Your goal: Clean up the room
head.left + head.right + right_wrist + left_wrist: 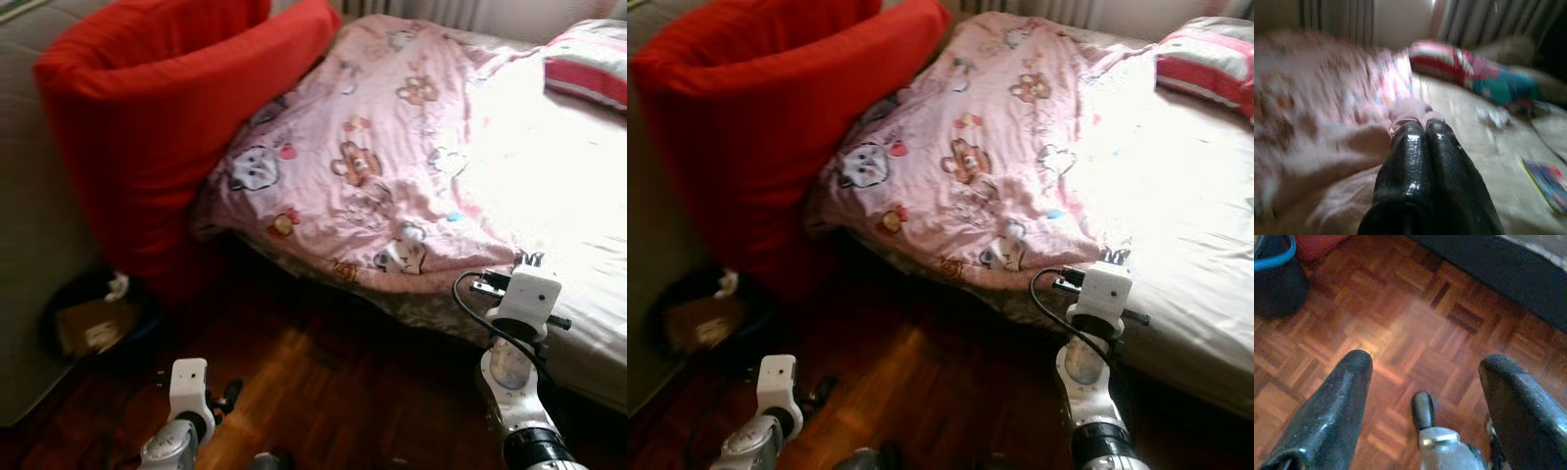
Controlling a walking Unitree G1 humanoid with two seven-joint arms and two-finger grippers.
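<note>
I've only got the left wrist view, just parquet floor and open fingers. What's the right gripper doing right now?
Observer: The right gripper is shut, and it appears to pinch a fold of the pink blanket.
Operator: Where is that blanket?
Observer: It lies rumpled across the bed, hanging over its near edge.
Operator: Anything else up there?
Observer: A striped pillow lies at the far end.
Operator: And on the robot's left?
Observer: A big red cushion stands against the bed.

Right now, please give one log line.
right gripper: fingers shut on pink blanket | left gripper: open over floor
</note>
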